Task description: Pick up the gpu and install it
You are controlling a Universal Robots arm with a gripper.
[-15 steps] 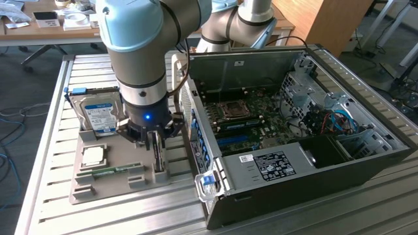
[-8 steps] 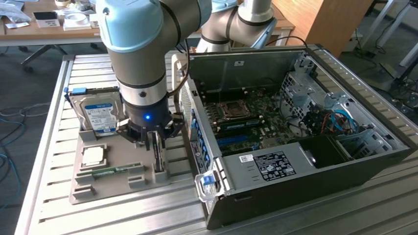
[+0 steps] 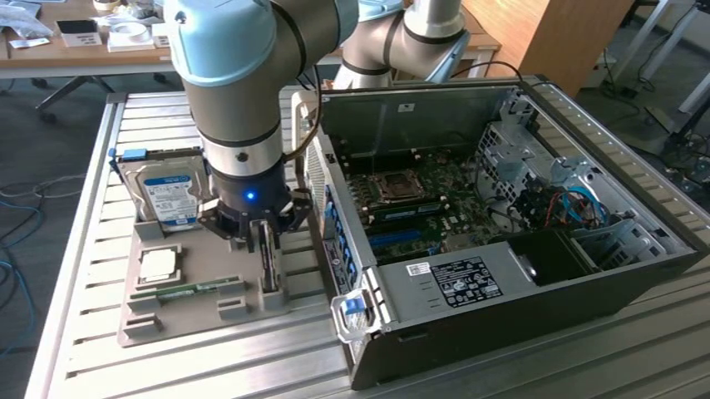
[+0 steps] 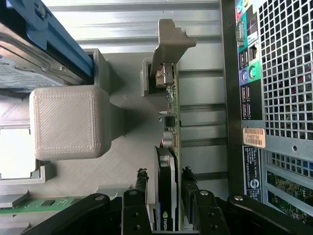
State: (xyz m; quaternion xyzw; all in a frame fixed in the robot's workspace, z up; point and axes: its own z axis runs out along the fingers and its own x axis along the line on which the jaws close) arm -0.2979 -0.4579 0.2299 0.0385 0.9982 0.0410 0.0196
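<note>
The gpu (image 3: 268, 268) stands on its edge in a slot of the grey fixture tray (image 3: 199, 322), beside the computer case. In the wrist view the gpu (image 4: 172, 122) is a thin dark card with its pale metal bracket (image 4: 168, 41) at the far end. My gripper (image 3: 258, 231) is down over the card. It is open, with one black finger (image 4: 142, 178) on one side of the card and the other finger (image 4: 189, 177) on the other side. A small gap shows between the fingers and the card.
The tray also holds a silver hard drive (image 3: 172, 195), a square processor (image 3: 159, 266) and a green memory stick (image 3: 189, 291). The open computer case (image 3: 500, 208) lies close on the exterior view's right, with its rear panel (image 4: 274, 73) next to the card. A grey block (image 4: 63, 122) of the tray rises nearby.
</note>
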